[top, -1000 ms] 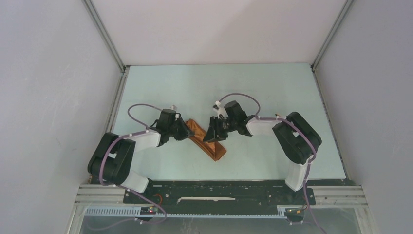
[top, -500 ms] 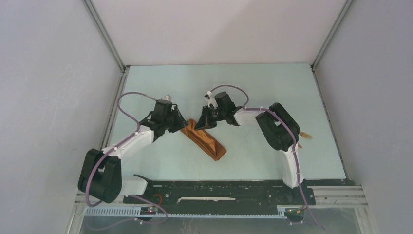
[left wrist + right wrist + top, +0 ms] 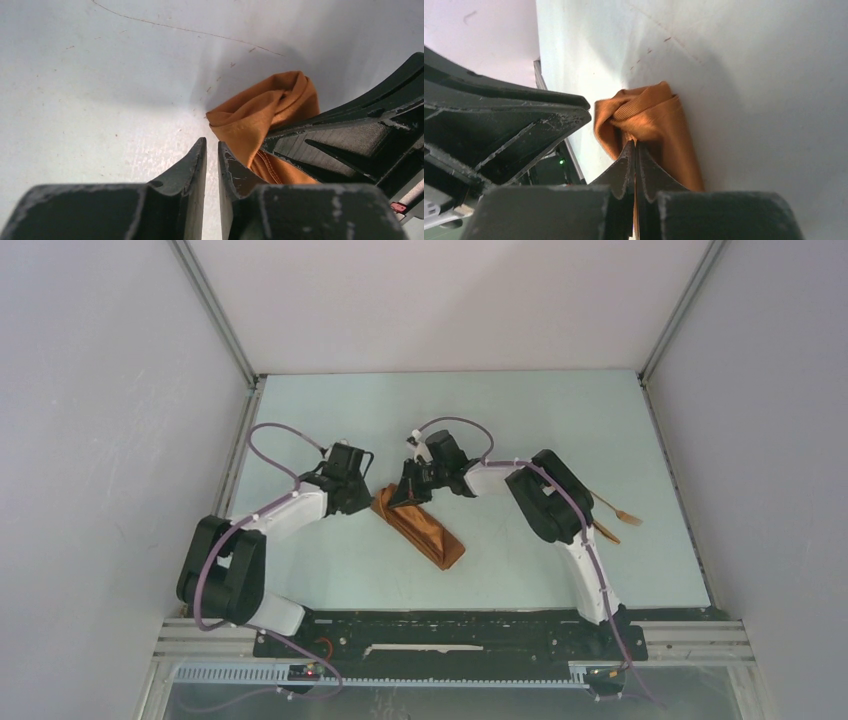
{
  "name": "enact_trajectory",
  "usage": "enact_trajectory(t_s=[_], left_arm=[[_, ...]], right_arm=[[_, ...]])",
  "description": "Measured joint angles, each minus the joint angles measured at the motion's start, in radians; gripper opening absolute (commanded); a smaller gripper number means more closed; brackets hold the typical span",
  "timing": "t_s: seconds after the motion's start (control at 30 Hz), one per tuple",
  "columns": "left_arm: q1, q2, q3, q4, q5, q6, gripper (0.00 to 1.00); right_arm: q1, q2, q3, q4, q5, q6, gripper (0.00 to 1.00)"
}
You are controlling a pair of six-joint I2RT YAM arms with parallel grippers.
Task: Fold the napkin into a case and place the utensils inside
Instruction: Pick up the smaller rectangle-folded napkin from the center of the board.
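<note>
Right fingers (image 3: 624, 170) pinched shut; left fingers (image 3: 192, 170) barely parted (a narrow gap only).

A pale blue-green counter (image 3: 520, 420) fills the middle of the overhead view. A white back wall (image 3: 440, 300) and plain grey side walls, left (image 3: 100, 440) and right (image 3: 780, 440), enclose it. Two aluminium posts, left (image 3: 215, 312) and right (image 3: 680, 310), slant up from the far corners. Along the near edge lies a black mounting plate (image 3: 450, 625), with a slotted white cable tray (image 3: 420, 675) just in front of it and a small red light (image 3: 312, 672) at the tray. Close up, the counter surface is speckled, with a long thin scratch (image 3: 185, 30) and a few short brown marks (image 3: 664, 37).
</note>
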State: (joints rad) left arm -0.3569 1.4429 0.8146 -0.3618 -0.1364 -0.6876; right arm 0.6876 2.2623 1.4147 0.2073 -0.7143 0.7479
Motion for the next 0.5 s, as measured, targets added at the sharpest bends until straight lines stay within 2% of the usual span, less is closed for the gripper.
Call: enact_trajectory(t_s=[0.27, 0.5], left_arm=[[-0.014, 0.085, 0.001, 0.041, -0.018, 0.000, 0.22], [-0.019, 0.106, 0.002, 0.042, -0.043, 0.020, 0.25]], right_arm=[[0.049, 0.087, 0.116, -0.030, 0.037, 0.000, 0.00], [0.074, 0.088, 0.127, -0.041, 0.077, -0.008, 0.01]])
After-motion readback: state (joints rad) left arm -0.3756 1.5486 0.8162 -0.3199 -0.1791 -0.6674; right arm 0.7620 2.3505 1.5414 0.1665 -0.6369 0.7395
